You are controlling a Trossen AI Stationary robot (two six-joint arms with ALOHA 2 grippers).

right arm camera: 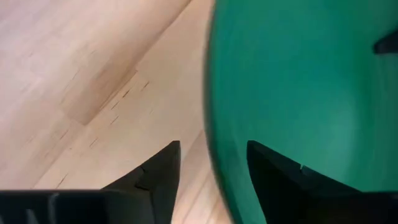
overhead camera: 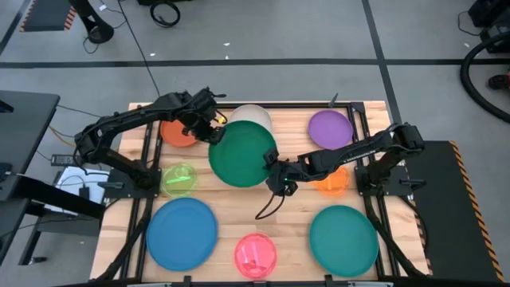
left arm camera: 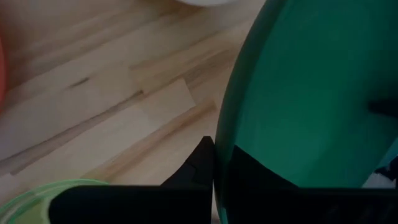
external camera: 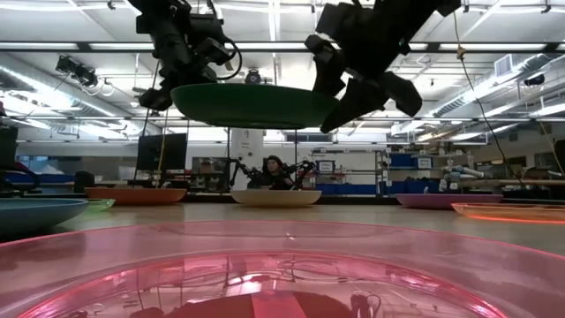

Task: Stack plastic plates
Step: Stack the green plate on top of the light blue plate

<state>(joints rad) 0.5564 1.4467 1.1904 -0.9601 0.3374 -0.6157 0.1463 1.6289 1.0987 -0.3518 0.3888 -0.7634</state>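
A large dark green plate (overhead camera: 243,154) hangs level in the air above the table's middle; it also shows in the low view (external camera: 256,104). My left gripper (overhead camera: 213,131) is shut on its far-left rim. My right gripper (overhead camera: 277,177) is open at its near-right rim, one finger over the plate's inside (right arm camera: 277,171) and one outside (right arm camera: 161,171). A cream plate (overhead camera: 253,114) lies on the table, partly under the green plate's far edge. My left gripper pinches the green plate's rim (left arm camera: 219,155) between its two fingers, one on the outside (left arm camera: 200,163) and one on the inside. The fingers come in from the table's far left. The plate is lifted clear and level. My right gripper stands astride the rim (right arm camera: 211,155); bare wood shows between the outer finger and the rim, and I cannot tell whether the inner finger touches.
On the wooden table lie a red-orange plate (overhead camera: 177,132), a purple plate (overhead camera: 330,127), a lime plate (overhead camera: 180,178), an orange plate (overhead camera: 331,183) under my right arm, a blue plate (overhead camera: 182,231), a pink plate (overhead camera: 256,253) and a teal plate (overhead camera: 343,239).
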